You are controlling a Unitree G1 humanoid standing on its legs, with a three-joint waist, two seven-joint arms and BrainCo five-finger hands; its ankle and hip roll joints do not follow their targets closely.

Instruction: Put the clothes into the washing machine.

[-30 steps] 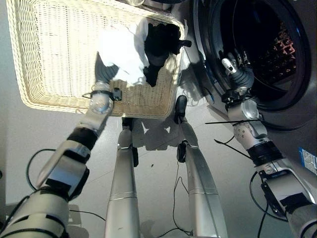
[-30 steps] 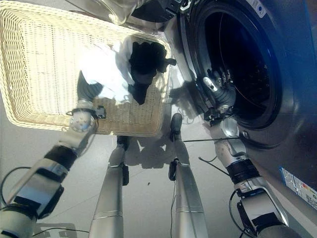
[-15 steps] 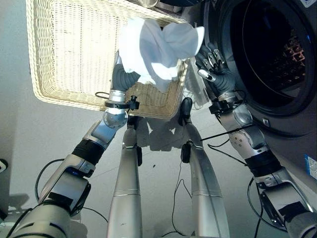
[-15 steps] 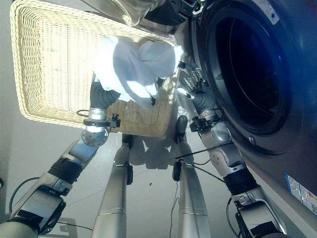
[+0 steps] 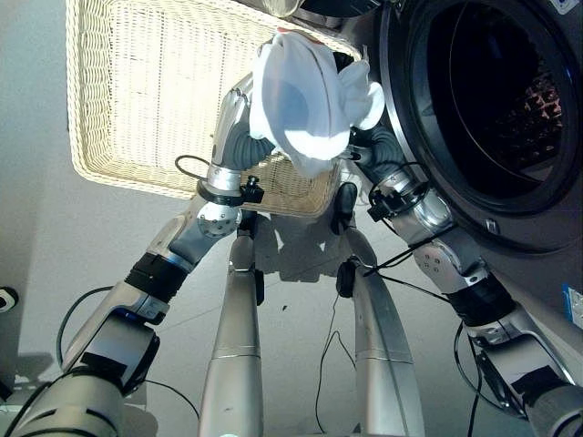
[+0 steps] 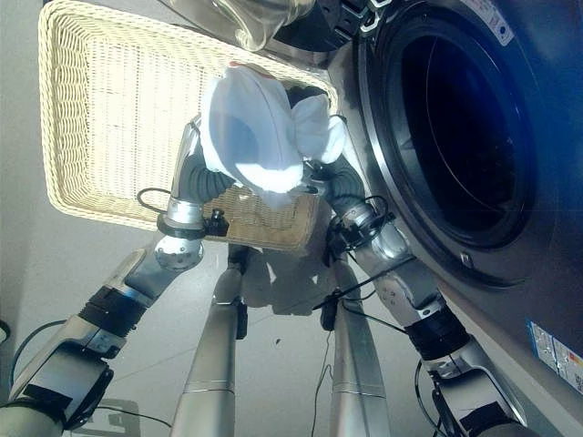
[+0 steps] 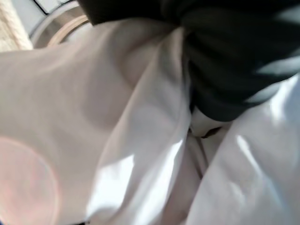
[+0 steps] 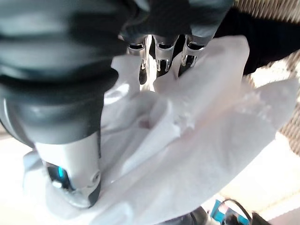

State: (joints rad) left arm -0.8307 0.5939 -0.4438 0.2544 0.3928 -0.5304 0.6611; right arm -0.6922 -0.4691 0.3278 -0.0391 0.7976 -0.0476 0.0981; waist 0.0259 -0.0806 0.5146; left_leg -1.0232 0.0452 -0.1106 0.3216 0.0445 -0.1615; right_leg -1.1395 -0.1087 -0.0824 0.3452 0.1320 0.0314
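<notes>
Beside the wicker basket [image 5: 137,100], on its right, we note the washing machine [image 6: 510,273] with its round door opening [image 6: 460,127] dark and clear. Floor [image 5: 36,255] lies below both.

Next in size: the white clothes [image 5: 305,100], a bunched bundle lifted above the basket's near right corner, just beside the door opening but not yet inside it. A dark garment [image 7: 234,56] lies in the basket beneath the white one.

Left hand [image 5: 239,127] reaches up under the bundle from the basket side; its fingers are buried in cloth, half closed on it. Right hand [image 8: 70,140] presses in from the machine side; its fingers [image 8: 159,58] are open against the white folds, not yet clamped on the clothes.

Risk, our judgement: the bundle is loose and held by the left hand alone, so a trailing fold could snag on the basket rim or the door lip, or the white piece could slip out and drop to the floor during the swing toward the opening.

View differences: the eye views give the bundle's place relative to basket and machine; the left wrist view shows the left hand's dark rubber against the white; the right wrist view shows the right hand's open fingers.
</notes>
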